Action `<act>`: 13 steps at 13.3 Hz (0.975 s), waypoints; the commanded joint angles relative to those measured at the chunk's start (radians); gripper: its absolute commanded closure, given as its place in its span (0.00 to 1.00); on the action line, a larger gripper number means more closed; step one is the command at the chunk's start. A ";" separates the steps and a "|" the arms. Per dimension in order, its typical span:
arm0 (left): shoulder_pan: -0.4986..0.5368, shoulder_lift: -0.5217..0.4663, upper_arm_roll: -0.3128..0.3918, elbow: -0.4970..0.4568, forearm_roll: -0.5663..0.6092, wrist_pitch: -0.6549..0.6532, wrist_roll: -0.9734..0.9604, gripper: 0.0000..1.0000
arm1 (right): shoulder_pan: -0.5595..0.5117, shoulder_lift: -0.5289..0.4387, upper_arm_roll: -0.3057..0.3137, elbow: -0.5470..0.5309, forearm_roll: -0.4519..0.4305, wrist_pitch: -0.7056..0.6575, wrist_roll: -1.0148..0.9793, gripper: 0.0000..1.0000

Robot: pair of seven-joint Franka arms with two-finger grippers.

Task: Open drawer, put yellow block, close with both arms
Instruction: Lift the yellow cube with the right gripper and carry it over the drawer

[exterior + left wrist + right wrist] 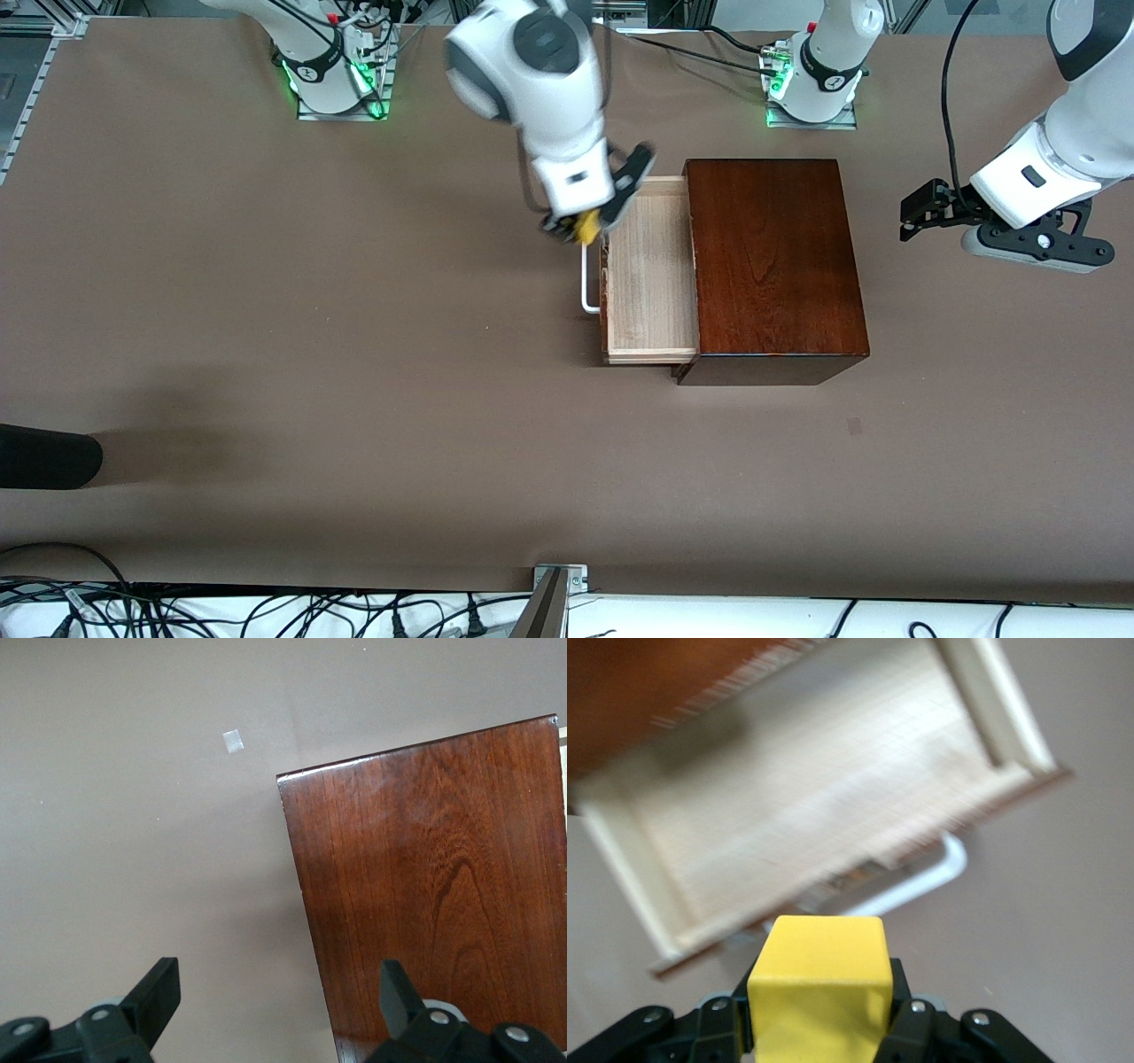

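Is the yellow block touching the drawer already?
Apart. The right wrist view shows the yellow block clamped in the right gripper, up in the air over the handle edge of the open drawer.

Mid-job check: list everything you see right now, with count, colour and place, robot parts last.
drawer: one, pale wood tray with white bar handle, pulled open from the box toward the right arm's end.
box: one, dark mahogany, mid-table.
yellow block: one, yellow, held over the drawer's front edge.
table: one, brown.
dark object: one, black, at the table's edge, right arm's end.
right gripper: black, jaws shut on the yellow block.
left gripper: black, jaws open, waiting beside the box.
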 commanded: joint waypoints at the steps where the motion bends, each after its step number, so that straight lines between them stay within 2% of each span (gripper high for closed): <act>1: 0.006 0.018 -0.007 0.038 0.004 -0.025 0.007 0.00 | 0.078 0.055 -0.016 0.079 -0.077 0.018 -0.014 1.00; 2: 0.006 0.018 -0.009 0.038 0.004 -0.025 0.007 0.00 | 0.094 0.066 -0.013 0.079 -0.111 0.038 -0.011 1.00; 5: 0.006 0.018 -0.007 0.038 0.004 -0.025 0.007 0.00 | 0.114 0.119 -0.013 0.080 -0.131 0.089 -0.031 1.00; 8: 0.008 0.018 -0.007 0.038 0.004 -0.027 0.008 0.00 | 0.135 0.193 -0.012 0.082 -0.189 0.161 -0.047 1.00; 13: 0.005 0.018 -0.007 0.040 0.004 -0.027 0.007 0.00 | 0.132 0.235 -0.019 0.091 -0.228 0.189 -0.135 1.00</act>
